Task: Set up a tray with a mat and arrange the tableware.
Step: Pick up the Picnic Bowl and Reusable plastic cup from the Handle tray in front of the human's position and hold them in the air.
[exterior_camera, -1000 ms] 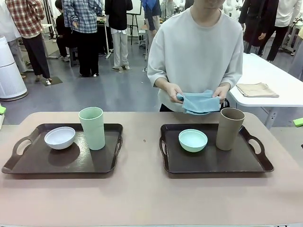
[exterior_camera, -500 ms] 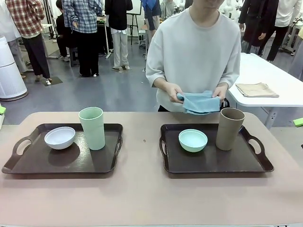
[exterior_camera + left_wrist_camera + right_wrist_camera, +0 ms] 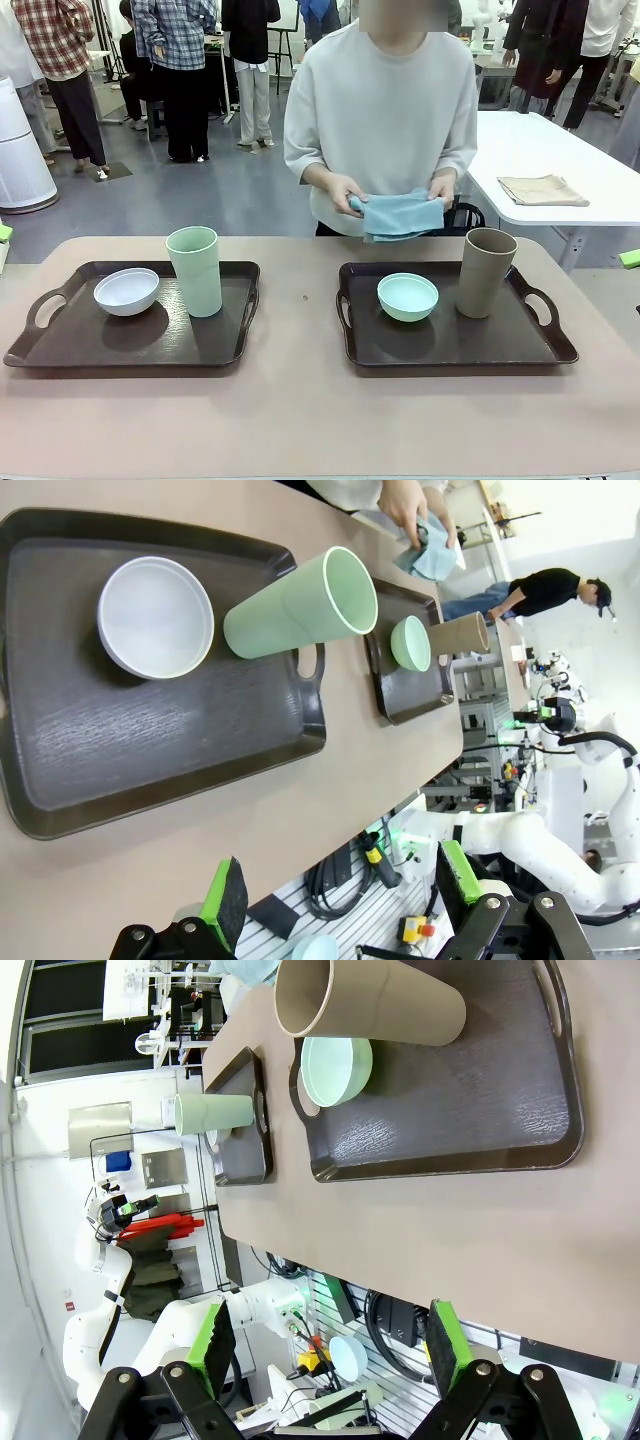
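1. Left gripper (image 3: 340,892): fingers spread wide, nothing between them. It hangs off the table's (image 3: 300,420) near edge.
2. Right gripper (image 3: 327,1348): same, fingers spread wide and empty, off the near edge.
3. Left tray (image 3: 60,352), front view: flat on the table, long axis 9–3, a handle at each end.
4. White bowl (image 3: 127,291): on the left tray, mouth up, at 9 o'clock of the green tumbler (image 3: 194,271), just beside it. I can't tell if they touch.
5. Green tumbler: upright, long axis vertical, mouth up, in the right half of that tray towards its 12 o'clock edge.
6. Right tray (image 3: 450,347): flat, long axis 9–3, well apart from the left tray at its 3 o'clock.
7. Mint bowl (image 3: 408,297): mouth up, left of centre on the right tray.
8. Tan tumbler (image 3: 486,272): upright, long axis vertical, mouth up, at 3 o'clock of the mint bowl with a small gap between them.
9. Mat (image 3: 400,215): blue cloth, bunched or folded, off the table. It is held at 12 o'clock of the right tray, past the table's far edge, long side running 9–3.
10. Person's hands (image 3: 345,193) (image 3: 442,187): one grips each end of the mat at waist height.
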Motion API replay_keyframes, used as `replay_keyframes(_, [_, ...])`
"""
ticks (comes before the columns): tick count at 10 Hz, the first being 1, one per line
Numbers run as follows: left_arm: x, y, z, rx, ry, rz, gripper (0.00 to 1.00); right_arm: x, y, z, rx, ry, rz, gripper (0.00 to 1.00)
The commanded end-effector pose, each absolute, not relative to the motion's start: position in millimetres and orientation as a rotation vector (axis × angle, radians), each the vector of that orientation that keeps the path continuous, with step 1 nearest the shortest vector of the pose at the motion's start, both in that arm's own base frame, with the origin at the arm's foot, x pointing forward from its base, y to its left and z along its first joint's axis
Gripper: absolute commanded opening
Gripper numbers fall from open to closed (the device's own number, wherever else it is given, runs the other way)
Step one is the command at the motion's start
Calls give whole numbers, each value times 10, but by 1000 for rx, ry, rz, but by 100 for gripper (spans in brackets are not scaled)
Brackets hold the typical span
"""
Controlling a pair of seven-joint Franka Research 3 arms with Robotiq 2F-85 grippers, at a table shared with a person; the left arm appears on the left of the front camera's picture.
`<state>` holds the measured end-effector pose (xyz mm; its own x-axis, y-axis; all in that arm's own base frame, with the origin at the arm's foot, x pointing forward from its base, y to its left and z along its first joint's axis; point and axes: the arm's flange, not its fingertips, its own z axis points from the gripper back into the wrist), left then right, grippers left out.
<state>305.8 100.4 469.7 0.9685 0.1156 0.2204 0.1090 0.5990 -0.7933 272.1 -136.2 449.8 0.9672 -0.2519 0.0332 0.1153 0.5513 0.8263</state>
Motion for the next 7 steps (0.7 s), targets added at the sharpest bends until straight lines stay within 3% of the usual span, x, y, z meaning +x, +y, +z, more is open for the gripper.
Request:
replay_keyframes(1, [3078, 1017, 4701, -948, -275, -5, 100, 2732, -1372, 4479, 979, -158, -208, 100])
replay_keyframes(5, [3058, 1004, 4697, -931, -261, 4, 100, 2721, -1362, 4498, 964, -154, -218, 100])
replay_keyframes(7, [3239, 476, 5140, -729, -310, -100, 100, 2879, -1206, 4674, 955, -185, -29, 100])
